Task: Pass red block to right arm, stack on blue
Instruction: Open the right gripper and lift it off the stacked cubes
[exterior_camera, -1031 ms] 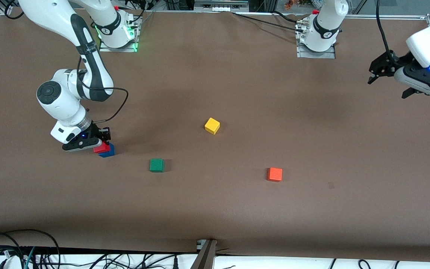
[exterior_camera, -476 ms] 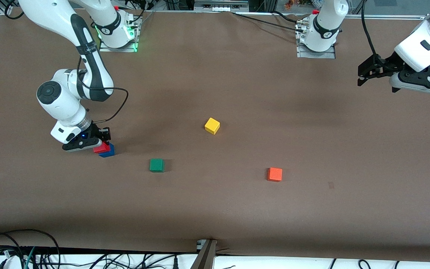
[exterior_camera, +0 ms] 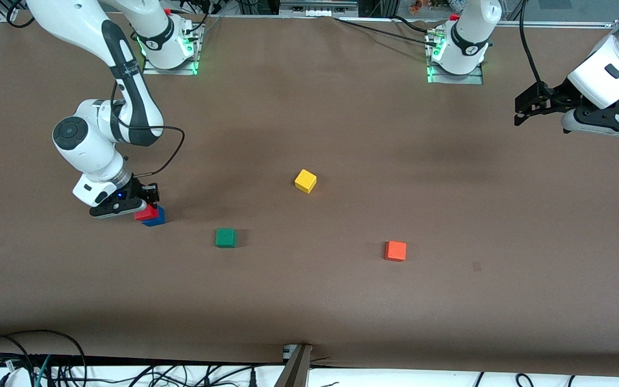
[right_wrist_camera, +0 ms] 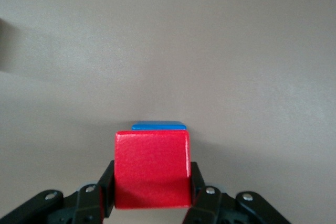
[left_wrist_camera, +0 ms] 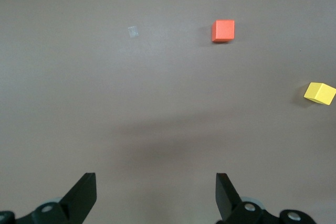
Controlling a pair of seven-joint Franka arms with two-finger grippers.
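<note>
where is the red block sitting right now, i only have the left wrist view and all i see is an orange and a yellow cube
Observer: The red block is on top of the blue cube, toward the right arm's end of the table.
Operator: has the right gripper let go
Observer: No. In the right wrist view the right gripper has its fingers pressed against both sides of the red block.
Operator: anything close to that stack
Observer: The green cube is the closest, a little nearer the front camera and apart from the stack.
Operator: and my arm
Observer: The left gripper waits, open, in the air over the left arm's end of the table.
</note>
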